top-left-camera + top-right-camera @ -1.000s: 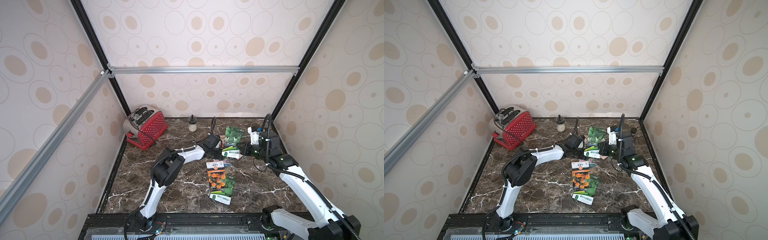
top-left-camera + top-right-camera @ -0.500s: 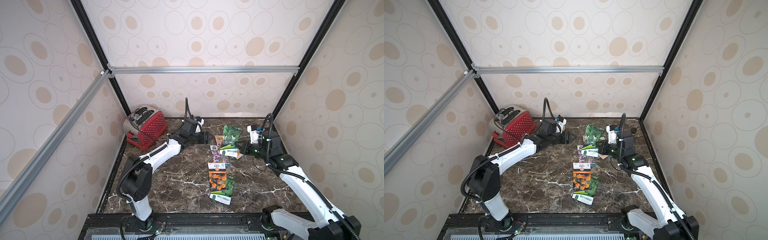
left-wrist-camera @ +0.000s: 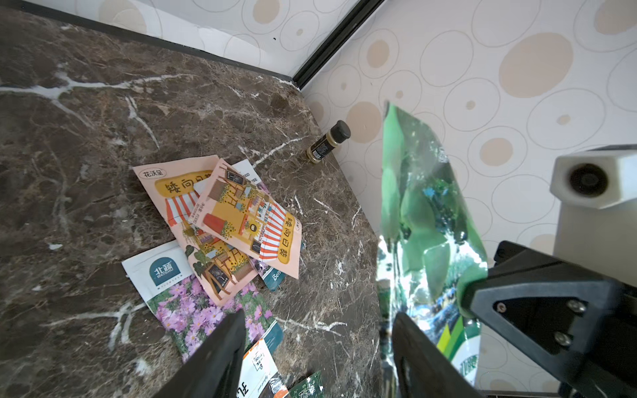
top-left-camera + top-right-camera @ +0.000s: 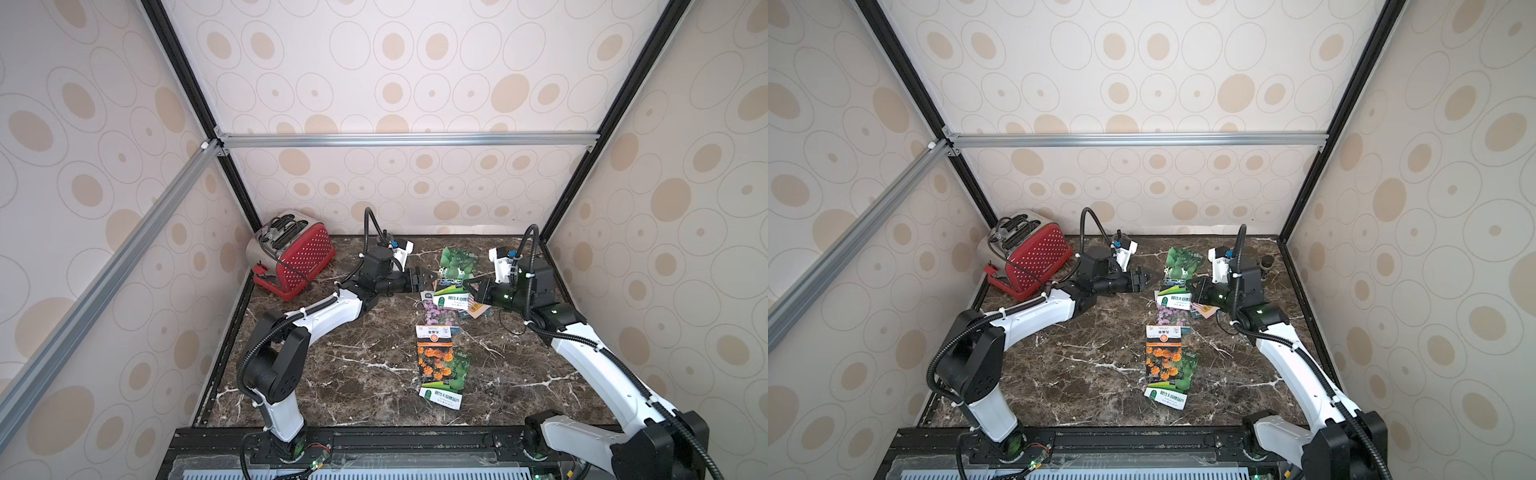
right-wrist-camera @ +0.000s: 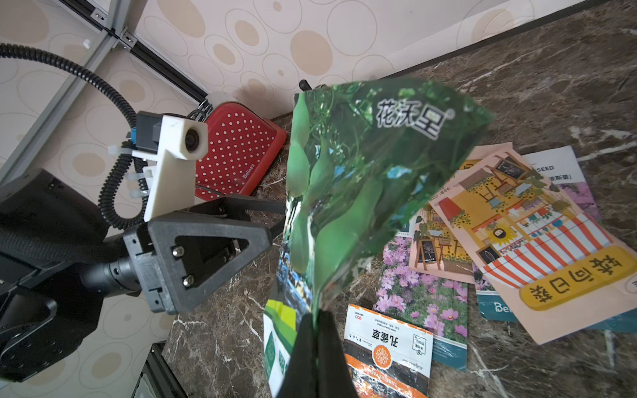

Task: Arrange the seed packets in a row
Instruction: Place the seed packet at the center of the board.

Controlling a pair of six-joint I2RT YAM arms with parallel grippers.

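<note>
Here, the right hand [image 5: 317,318] was clamped on a green gourd seed packet [image 5: 362,179] held above the worktop [image 4: 353,374], while the left hand [image 4: 431,278], spread apart, hovered beside its edge.

Red toaster [image 4: 297,259] w/ white dots, silver top, 2 slots, black cord draped over it; sits angled in back-left corner of dark brown marble table [image 4: 353,374]. Small jar [image 3: 327,142], black cap, dark label, stands nr back-right corner, close to wall. Wallpaper [image 4: 415,83]: beige ovals. Alu bar [image 4: 407,139] across back.
</note>
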